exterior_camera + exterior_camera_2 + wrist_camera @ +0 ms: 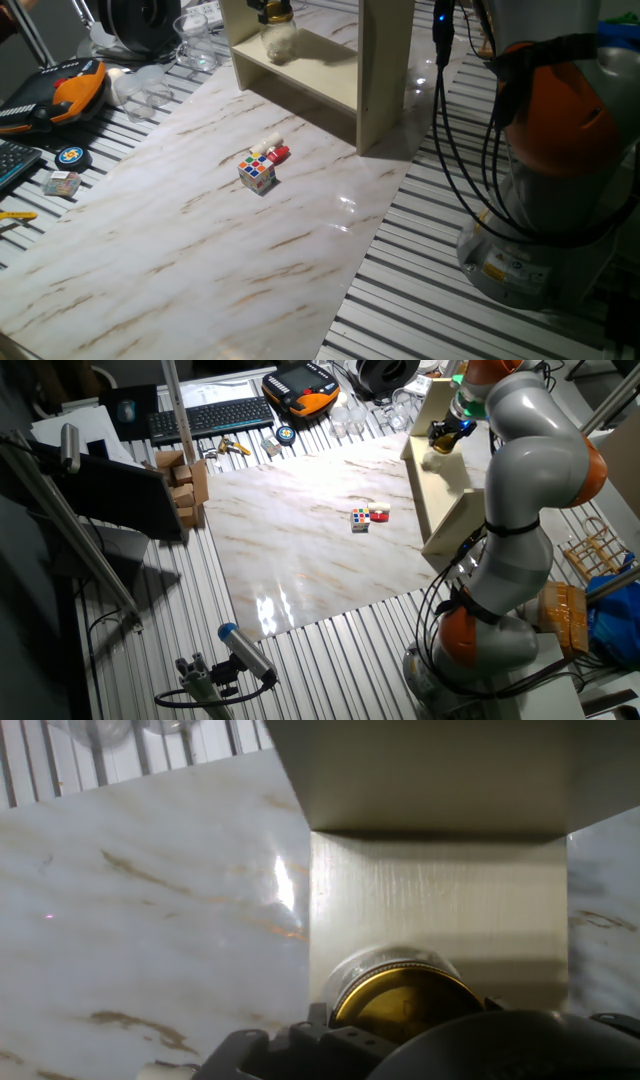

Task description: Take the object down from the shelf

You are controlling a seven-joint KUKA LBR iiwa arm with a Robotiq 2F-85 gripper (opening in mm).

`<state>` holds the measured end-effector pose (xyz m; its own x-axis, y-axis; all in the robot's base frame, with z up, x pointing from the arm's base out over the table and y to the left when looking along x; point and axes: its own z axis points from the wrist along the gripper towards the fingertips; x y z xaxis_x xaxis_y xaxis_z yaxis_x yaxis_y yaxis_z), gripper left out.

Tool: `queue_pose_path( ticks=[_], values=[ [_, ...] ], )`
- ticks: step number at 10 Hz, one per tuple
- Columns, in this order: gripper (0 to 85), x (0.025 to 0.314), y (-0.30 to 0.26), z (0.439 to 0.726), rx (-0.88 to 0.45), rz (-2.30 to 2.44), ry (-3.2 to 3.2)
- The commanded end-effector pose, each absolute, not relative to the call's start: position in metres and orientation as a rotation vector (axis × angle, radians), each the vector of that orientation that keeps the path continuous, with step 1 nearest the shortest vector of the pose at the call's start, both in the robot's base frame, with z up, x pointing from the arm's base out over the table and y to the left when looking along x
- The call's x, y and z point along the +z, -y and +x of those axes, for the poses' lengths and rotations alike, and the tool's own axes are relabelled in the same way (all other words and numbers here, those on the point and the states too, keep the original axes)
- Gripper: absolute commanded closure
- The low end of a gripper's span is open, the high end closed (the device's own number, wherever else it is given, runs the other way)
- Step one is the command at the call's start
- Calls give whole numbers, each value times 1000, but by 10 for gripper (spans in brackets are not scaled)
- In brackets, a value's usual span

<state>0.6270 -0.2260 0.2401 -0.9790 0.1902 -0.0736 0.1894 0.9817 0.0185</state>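
Here, a small jar (279, 38) with a gold lid (405, 1003) is at the lower board of the cream shelf (385, 70), which stands at the far edge of the marble-patterned table (200, 260). That spot, tucked between the shelf's 2 upright panels, appears to explain the approach: the gripper (446, 433) reaches in from above, rather than from the side. The hand view looks straight down onto the lid, with the gripper body around it at the bottom of the frame. Whether the fingers already pinch the jar or merely flank it cannot be told from these views. The arm (525, 450) rises from its base beside the table, bends at an orange joint and folds forward over the shelf, wrist angled downward. A puzzle cube (257, 171) and a small red-and-white item (273, 151) lie touching, well apart from the shelf, mid-table.
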Motion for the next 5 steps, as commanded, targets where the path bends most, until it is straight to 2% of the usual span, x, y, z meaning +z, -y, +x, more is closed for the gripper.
queue_pose_path(
  ticks=[1,5],
  values=[
    [850,243,217,627,5,297,-3048],
    [850,251,167,624,7,345,-3054]
  ],
)
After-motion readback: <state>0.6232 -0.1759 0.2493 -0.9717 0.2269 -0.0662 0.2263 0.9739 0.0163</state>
